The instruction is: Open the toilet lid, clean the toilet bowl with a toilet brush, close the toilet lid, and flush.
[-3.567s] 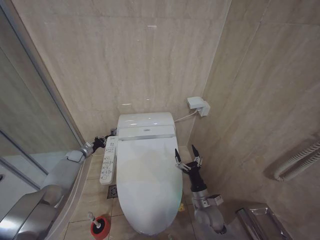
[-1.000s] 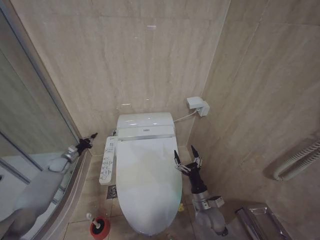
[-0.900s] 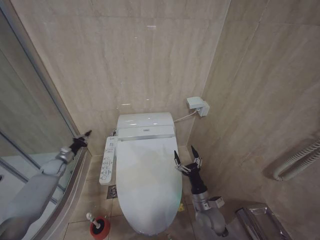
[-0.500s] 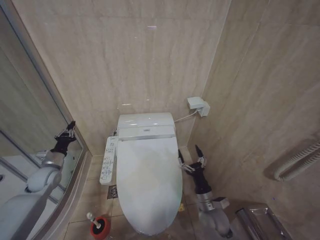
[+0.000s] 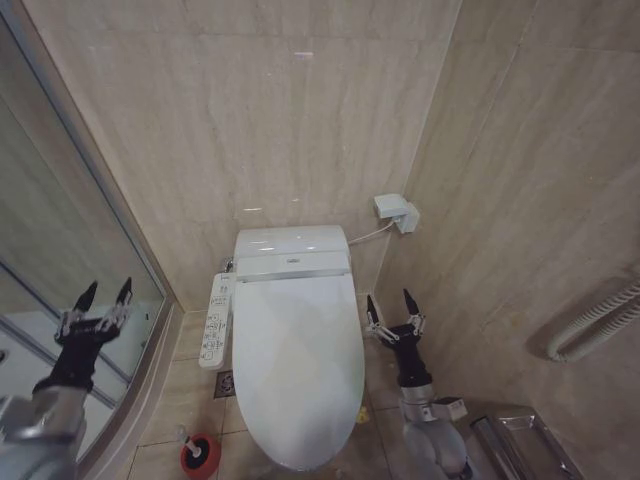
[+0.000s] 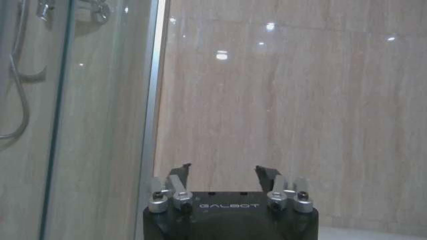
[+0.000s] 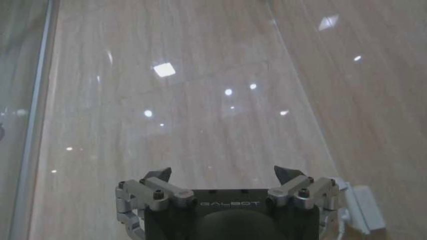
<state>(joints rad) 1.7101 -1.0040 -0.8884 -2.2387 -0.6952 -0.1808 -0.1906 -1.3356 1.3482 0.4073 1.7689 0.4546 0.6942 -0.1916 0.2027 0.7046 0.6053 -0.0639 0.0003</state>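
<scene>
Walls [image 5: 300, 120]: beige stone-look tile stood behind the toilet and on the robot's right side.
Glass panel [image 5: 60, 230]: a metal-framed shower screen ran along the robot's left side.
Toilet lid [image 5: 298, 365]: the glossy white oval lay shut, flat over the bowl, between the two arms.
Toilet bowl [image 5: 300, 462]: it was covered by the lid, with just its white front edge showing near the floor.
Tank cover [image 5: 291, 243]: a white housing sat behind the lid, against the back wall.
Button panel [image 5: 216, 320]: a narrow white strip ran along the bowl's left side.
Left end effector [image 5: 97, 304]: it was raised in front of the glass panel, well apart from the toilet, with its fingers spread and holding nothing.
Right end effector [image 5: 391, 313]: it pointed upward just beside the lid's right edge, not touching it, with its fingers spread and holding nothing.
Wall box [image 5: 396, 211]: a small white unit hung on the right wall, with a cable running toward the tank cover.
Toilet brush [image 5: 187, 438]: its thin white handle stood in the red cup holder [image 5: 200, 456] on the floor, left of the bowl's front.
</scene>
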